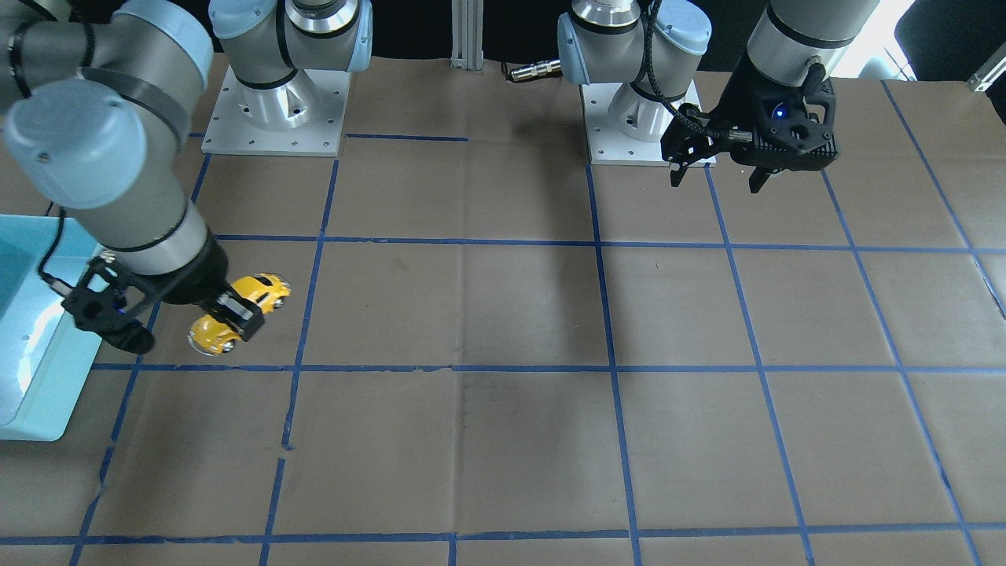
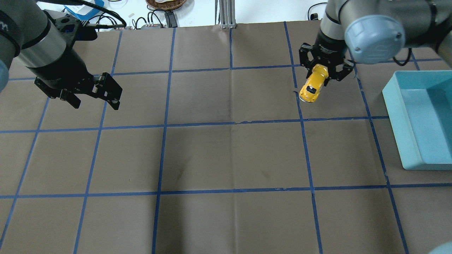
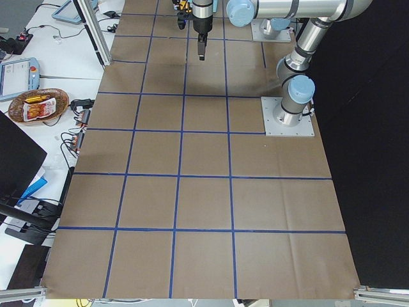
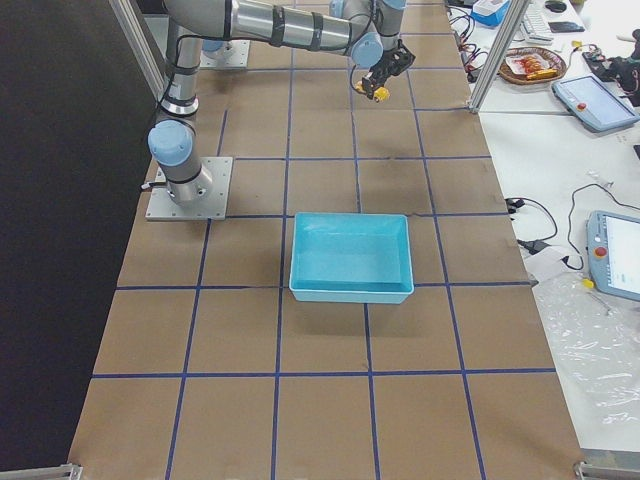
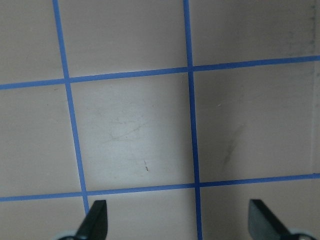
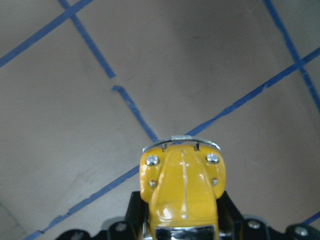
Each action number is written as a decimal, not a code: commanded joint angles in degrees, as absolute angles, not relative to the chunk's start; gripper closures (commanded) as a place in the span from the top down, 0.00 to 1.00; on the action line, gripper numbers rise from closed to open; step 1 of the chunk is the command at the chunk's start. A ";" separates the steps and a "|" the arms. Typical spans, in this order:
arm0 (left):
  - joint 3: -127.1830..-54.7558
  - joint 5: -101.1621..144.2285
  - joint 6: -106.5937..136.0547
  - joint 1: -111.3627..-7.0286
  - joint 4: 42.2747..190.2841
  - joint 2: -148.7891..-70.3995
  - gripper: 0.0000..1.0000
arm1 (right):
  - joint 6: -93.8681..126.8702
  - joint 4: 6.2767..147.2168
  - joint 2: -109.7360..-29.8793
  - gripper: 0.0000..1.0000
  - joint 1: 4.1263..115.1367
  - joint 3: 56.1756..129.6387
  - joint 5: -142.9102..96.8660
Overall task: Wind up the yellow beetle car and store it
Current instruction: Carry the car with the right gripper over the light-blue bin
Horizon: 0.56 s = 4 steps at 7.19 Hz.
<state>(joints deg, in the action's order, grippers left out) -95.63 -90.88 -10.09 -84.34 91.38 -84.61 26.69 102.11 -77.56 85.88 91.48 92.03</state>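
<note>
The right fingers (image 6: 134, 212) were clamped on the yellow beetle car (image 6: 182, 190), 1 end jutting past their tips; the left fingers (image 5: 96, 220) stood apart.

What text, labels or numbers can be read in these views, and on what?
None is legible.
Snack packets: print too small to read.
Pendant screen: blurred.
Left arm: pale mark at the frame edge, cut off, unreadable.
Car, bin, table: no lettering shows.
</note>
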 commanded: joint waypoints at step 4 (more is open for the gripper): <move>-95.36 -90.18 -10.55 -84.99 91.32 -85.61 1.00 | -12.42 101.51 -82.53 0.10 61.83 97.12 99.31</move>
